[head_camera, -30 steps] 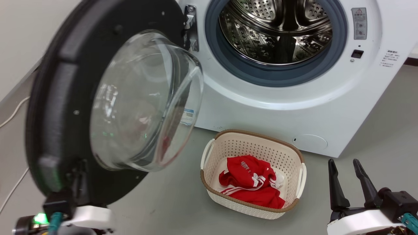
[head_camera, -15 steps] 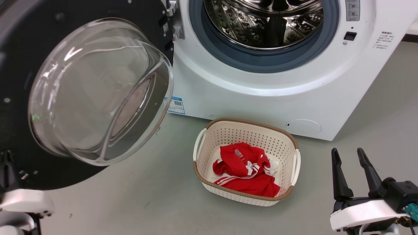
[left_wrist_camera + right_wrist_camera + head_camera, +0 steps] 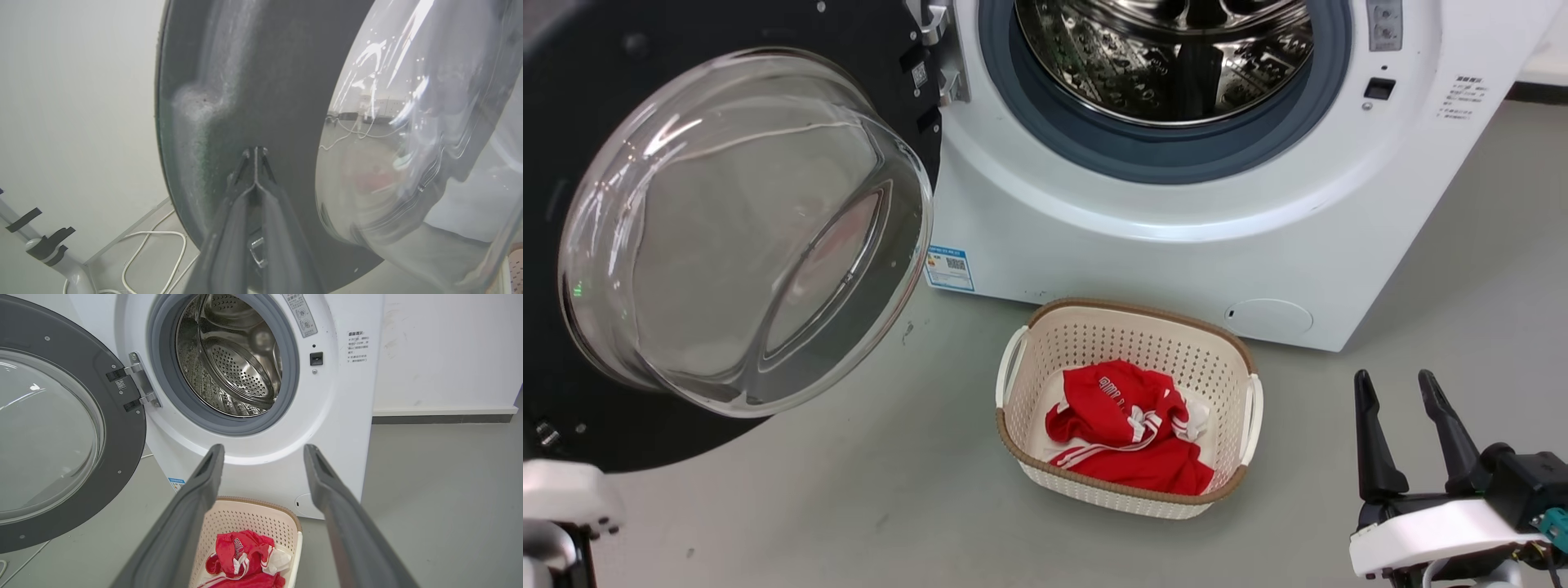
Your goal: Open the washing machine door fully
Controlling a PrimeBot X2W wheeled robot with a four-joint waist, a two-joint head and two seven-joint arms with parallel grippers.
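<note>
The washing machine door (image 3: 596, 90), glossy black with a bulging clear glass bowl (image 3: 743, 237), stands swung wide to the left on its metal hinge (image 3: 935, 49). The white washing machine (image 3: 1143, 253) shows its grey gasket and steel drum (image 3: 1168, 49) uncovered. In the left wrist view my left gripper (image 3: 255, 152) is shut, its tips resting against the door's black inner ring (image 3: 253, 81) beside the glass (image 3: 408, 143). My right gripper (image 3: 1395, 382) stands open at the lower right, apart from the machine. Between its fingers (image 3: 204, 486) the right wrist view shows the machine's lower front and the basket.
A cream laundry basket (image 3: 1127, 331) with a red garment (image 3: 1127, 425) sits on the grey floor in front of the machine. White cables (image 3: 155, 245) lie on the floor behind the door by the wall. A blue label (image 3: 949, 268) marks the machine's lower left.
The door has swung further open to the left, and my left arm has gone left with it. The head camera has shifted too. My right gripper stays open in place.
</note>
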